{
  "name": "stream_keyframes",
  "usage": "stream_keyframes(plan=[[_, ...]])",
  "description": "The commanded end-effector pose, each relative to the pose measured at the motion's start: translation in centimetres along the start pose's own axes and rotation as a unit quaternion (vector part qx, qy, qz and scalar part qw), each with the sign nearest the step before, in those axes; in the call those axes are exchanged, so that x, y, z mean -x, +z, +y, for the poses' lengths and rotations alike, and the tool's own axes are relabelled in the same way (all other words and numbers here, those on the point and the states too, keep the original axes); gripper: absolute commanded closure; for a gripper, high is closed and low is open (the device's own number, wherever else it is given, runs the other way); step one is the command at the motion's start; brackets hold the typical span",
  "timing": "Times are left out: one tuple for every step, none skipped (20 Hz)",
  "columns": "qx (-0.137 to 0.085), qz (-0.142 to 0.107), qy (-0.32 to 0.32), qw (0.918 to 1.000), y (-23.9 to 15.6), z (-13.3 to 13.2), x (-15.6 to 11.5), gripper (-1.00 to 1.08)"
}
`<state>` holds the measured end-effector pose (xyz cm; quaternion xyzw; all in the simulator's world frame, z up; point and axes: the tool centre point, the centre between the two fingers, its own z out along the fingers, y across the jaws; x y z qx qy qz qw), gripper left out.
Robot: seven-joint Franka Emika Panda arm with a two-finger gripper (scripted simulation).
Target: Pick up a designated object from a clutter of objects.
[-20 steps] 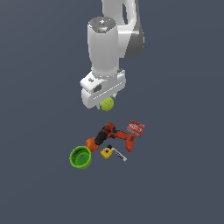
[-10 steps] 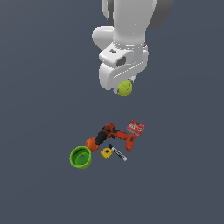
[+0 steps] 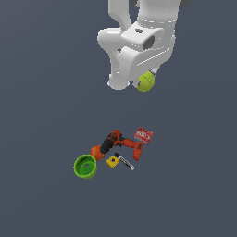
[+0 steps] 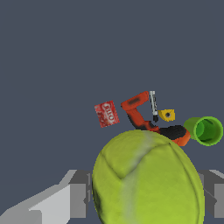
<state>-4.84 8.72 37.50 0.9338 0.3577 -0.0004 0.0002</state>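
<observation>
High above the clutter, the gripper (image 3: 147, 79) pointing down, fingers (image 4: 78, 199) clamped on the tennis ball (image 4: 146, 179).

fuzzy matt tennis ball (image 4: 146, 179), glossy green bowl (image 3: 85, 166)

All around is one plain ground (image 3: 41, 194) of dull slate grey-blue, flat and matte, with no seam, edge or horizon to divide floor from wall. The light is soft and even. In the wrist view the same grey (image 4: 52, 52) fills everything.
</observation>
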Motion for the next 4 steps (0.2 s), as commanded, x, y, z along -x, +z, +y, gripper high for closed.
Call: stream_keyframes(plan=[[0.0,0.0,0.001,1.0,-0.63,-0.28,-0.34,1.08],[0.0,0.0,0.001,1.0,-0.74,-0.34,-0.42,1.08],[0.0,0.0,0.001,1.0,-0.8,-0.37,-0.46,1.08],[0.0,0.0,0.001,1.0,-0.83,-0.38,-0.48,1.08]])
